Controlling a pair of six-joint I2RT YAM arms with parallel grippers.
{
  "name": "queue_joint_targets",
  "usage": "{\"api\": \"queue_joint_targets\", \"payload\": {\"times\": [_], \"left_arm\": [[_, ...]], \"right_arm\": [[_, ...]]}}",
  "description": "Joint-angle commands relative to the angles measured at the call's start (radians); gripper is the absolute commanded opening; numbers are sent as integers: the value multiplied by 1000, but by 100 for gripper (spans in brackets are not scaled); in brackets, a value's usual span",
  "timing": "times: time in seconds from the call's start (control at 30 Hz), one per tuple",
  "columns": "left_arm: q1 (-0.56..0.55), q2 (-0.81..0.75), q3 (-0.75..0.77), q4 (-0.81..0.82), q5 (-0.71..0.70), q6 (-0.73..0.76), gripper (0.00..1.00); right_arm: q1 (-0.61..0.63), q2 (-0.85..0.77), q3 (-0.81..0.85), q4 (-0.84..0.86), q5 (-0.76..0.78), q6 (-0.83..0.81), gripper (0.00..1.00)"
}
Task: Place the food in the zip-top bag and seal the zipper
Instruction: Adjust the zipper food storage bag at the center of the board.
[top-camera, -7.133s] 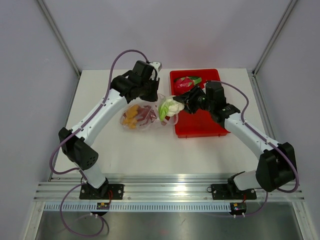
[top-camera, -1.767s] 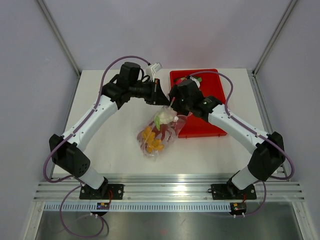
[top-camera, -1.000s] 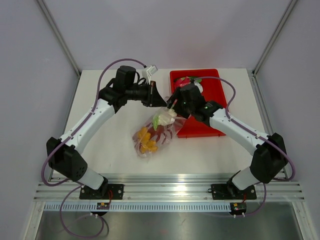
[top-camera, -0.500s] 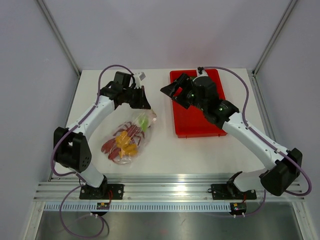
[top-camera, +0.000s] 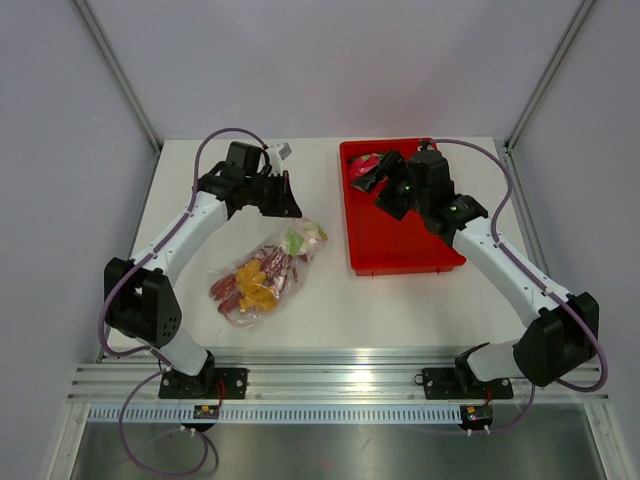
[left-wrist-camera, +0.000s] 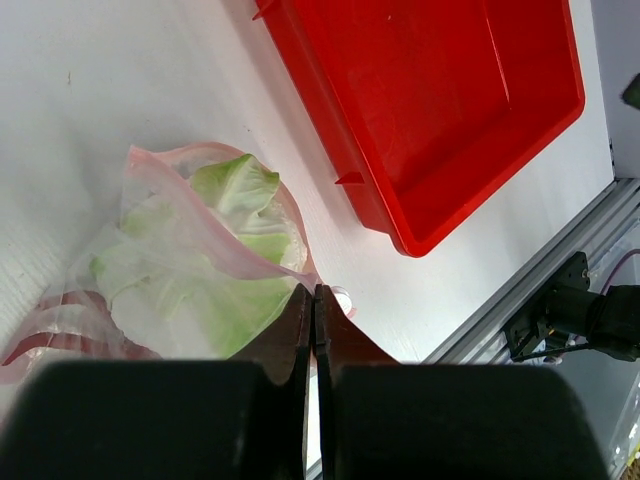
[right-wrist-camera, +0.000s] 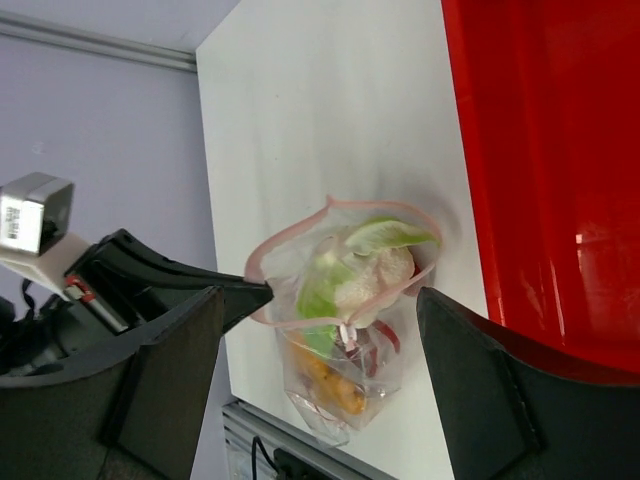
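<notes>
White table (top-camera: 300, 310) is under it all, w/ red tray (top-camera: 400, 250) as your ref. Bag (top-camera: 262, 275) is held up by its rim just left of tray, mouth pointing toward tray's left wall. Food (top-camera: 252, 285) is sitting inside: chilis and orange bits deep in, green-white piece right at the mouth. Zipper (left-wrist-camera: 215, 218) is gaping in a wide loop, not sealed. L gripper (left-wrist-camera: 315, 300) is pinching fully closed on the bag's rim at the mouth. R gripper (top-camera: 370, 178) is hovering over tray's far end, jaws spread wide, holding nothing, well apart from bag.

Risks, as I'm judging them: green piece is crowding the mouth, so pressing the strip there is prob going to trap a leaf and leave a gap. You're anchoring by one spot only, so any tug is likely dragging the bag or tipping food out. Thin film may be slipping from that pinch too.
</notes>
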Motion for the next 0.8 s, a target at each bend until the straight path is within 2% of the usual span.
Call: {"api": "queue_joint_targets", "payload": {"times": [0.0, 0.07, 0.2, 0.23, 0.33, 0.77], "left_arm": [[-1, -75, 76, 45, 46, 13, 0], [-1, -77, 80, 45, 52, 10, 0], [-1, -75, 80, 49, 68, 5, 0], [-1, -77, 79, 49, 68, 7, 0], [-1, -80, 76, 51, 74, 5, 0], [-1, -108, 59, 63, 107, -2, 0]], "right_arm": [[-8, 29, 9, -18, -64, -62, 85], [-8, 59, 17, -11, -87, -73, 85], [-8, 196, 74, -1, -155, -101, 77], [-7, 219, 88, -1, -165, -105, 70], [-2, 308, 144, 2, -188, -119, 60], [18, 553, 322, -50, -187, -147, 41]]}}
